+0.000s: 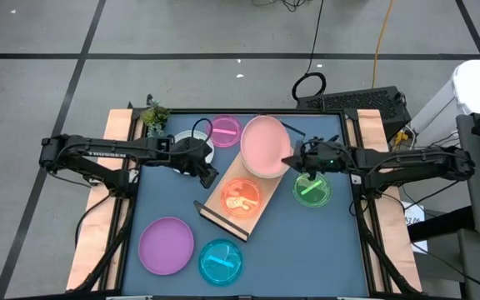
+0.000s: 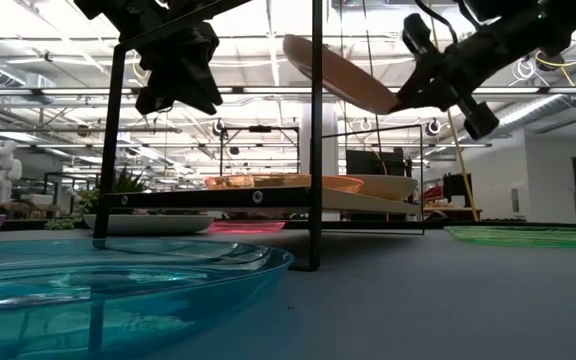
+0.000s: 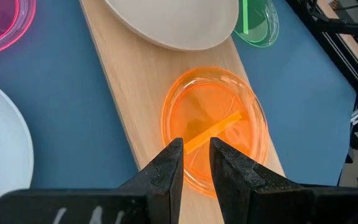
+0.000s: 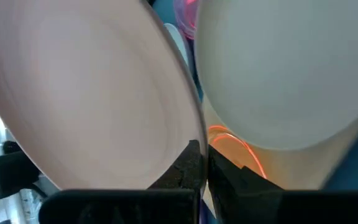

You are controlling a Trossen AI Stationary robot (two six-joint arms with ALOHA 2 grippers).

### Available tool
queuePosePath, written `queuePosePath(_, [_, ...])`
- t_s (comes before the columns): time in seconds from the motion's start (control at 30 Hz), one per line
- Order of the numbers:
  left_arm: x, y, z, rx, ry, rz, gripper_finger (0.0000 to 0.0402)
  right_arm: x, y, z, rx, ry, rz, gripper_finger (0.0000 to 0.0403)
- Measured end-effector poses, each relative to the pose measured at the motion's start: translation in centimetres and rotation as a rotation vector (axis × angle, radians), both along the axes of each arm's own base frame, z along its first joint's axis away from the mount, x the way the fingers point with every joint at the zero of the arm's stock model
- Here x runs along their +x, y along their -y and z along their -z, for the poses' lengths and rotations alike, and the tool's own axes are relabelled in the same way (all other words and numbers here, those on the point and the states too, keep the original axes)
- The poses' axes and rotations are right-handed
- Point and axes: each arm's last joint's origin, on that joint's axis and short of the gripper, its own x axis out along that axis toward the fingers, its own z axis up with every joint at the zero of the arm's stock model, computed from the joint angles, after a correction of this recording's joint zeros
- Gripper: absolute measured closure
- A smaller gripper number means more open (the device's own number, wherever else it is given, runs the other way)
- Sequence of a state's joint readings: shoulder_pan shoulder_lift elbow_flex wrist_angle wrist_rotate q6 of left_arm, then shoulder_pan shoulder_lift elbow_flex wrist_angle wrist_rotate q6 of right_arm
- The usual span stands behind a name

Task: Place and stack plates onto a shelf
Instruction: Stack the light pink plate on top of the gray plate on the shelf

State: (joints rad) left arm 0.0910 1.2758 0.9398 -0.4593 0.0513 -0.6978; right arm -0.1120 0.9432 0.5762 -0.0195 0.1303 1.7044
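The shelf lies slantwise in the middle of the table. An orange translucent plate sits on its near half and a beige plate on its far half. A salmon pink plate hangs tilted above the beige one, with my right gripper shut on it. My left gripper hovers above the shelf's left edge beside the orange plate. Its fingers stand a little apart with nothing between them. My right gripper pinches the salmon pink plate's rim on the side toward the table's right, one finger on each face. The fingers come from the table's right, slanting slightly down. The plate is lifted clear and tilted, its held edge low and its opposite edge high.
Around the shelf on the blue table lie a pink translucent plate, a white plate under the left arm, a green plate, a purple plate and a blue plate. A small plant stands at the far left corner.
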Motion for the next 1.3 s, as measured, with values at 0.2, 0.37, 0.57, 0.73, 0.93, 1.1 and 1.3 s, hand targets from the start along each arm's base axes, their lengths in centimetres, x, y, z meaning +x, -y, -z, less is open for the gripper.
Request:
queuePosePath(0.2, [0.0, -0.1, 0.0, 0.003, -0.001, -0.001, 0.0319, -0.2, 0.0, 0.5, 0.035, -0.049, 0.015, 0.0402])
queuePosePath(0.37, [-0.1, -0.6, 0.0, 0.008, -0.001, -0.015, 0.0319, 0.2, 0.2, 0.0, 0.038, -0.063, 0.027, 0.0402])
queuePosePath(0.57, [-0.2, -1.2, 0.0, 0.015, -0.001, -0.031, 0.0319, 0.8, 1.3, 0.9, 0.019, -0.135, 0.043, 0.0402])
queuePosePath(0.73, [-0.2, -1.4, 0.0, 0.016, -0.001, -0.039, 0.0319, 1.0, 2.2, 1.8, 0.025, -0.202, 0.031, 0.0402])
queuePosePath(0.93, [-0.2, -1.4, 0.0, 0.011, 0.000, -0.043, 0.0319, 0.6, 2.6, 2.4, 0.017, -0.269, 0.039, 0.0403])
queuePosePath(1.1, [-0.2, -1.4, 0.0, 0.011, 0.000, -0.042, 0.0319, 0.4, 2.7, 2.6, 0.009, -0.309, 0.034, 0.0403])
queuePosePath(1.3, [-0.2, -1.4, 0.0, 0.025, -0.001, -0.029, 0.0319, 0.1, 2.6, 2.9, 0.019, -0.357, 0.033, 0.0401])
